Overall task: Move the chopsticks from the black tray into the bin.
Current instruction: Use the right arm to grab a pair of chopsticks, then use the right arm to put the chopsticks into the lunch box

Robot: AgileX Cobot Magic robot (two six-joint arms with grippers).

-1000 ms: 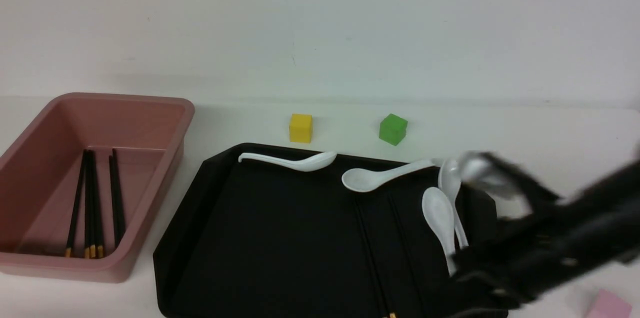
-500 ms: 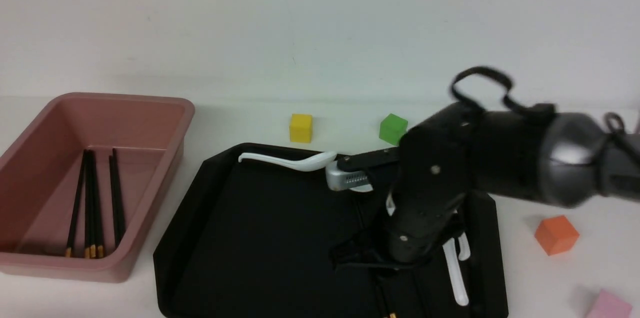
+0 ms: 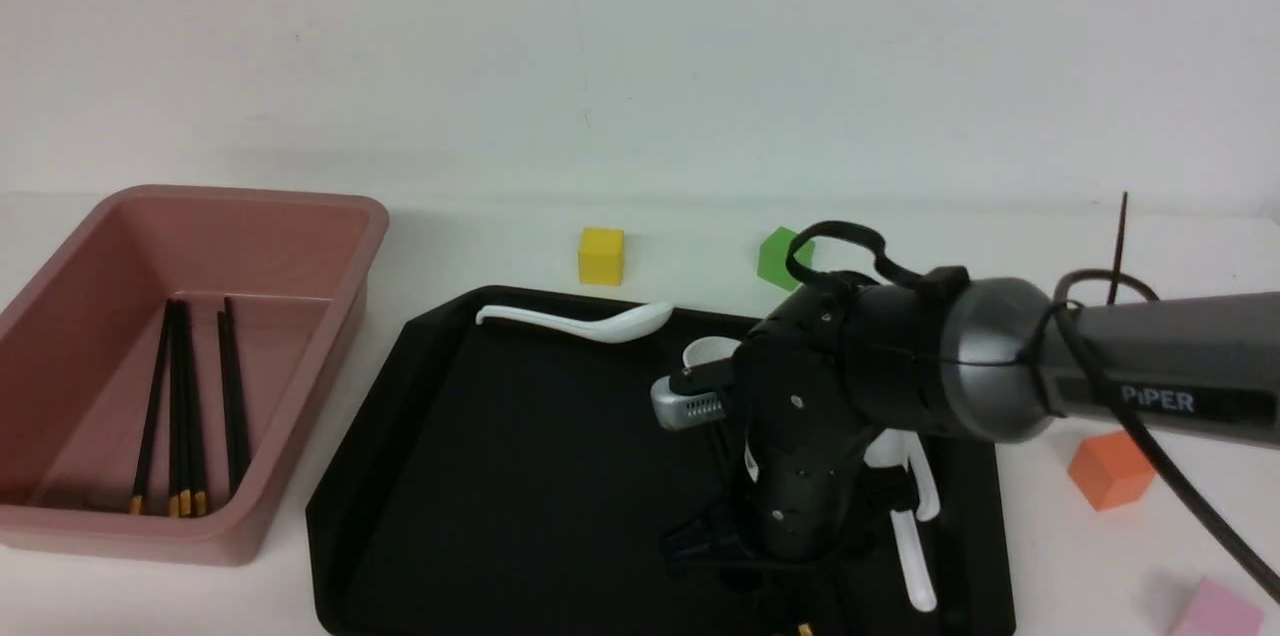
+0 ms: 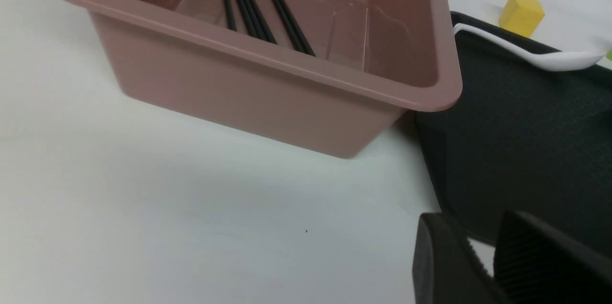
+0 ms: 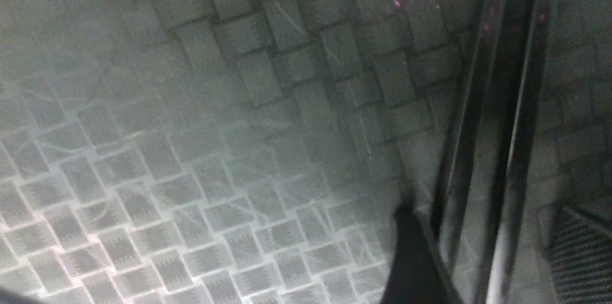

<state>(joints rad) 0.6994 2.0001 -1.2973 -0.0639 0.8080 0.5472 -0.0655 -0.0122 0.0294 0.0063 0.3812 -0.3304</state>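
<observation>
Lower now: right gripper (image 5: pixel 485 211), spread around chopstick pair (image 5: pixel 519 151), ungripped. Left gripper (image 4: pixel 475 218) parted, nothing held. Several chopsticks (image 3: pixel 190 396) already in bin (image 3: pixel 320 356); pair left, maybe more hidden.

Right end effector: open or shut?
Open. In the right wrist view the right end effector has its fingers apart, with two chopsticks between them on the black tray.

Front looks forward; left wrist looks down nearer, sharing the bin (image 4: pixel 248 55)
</observation>
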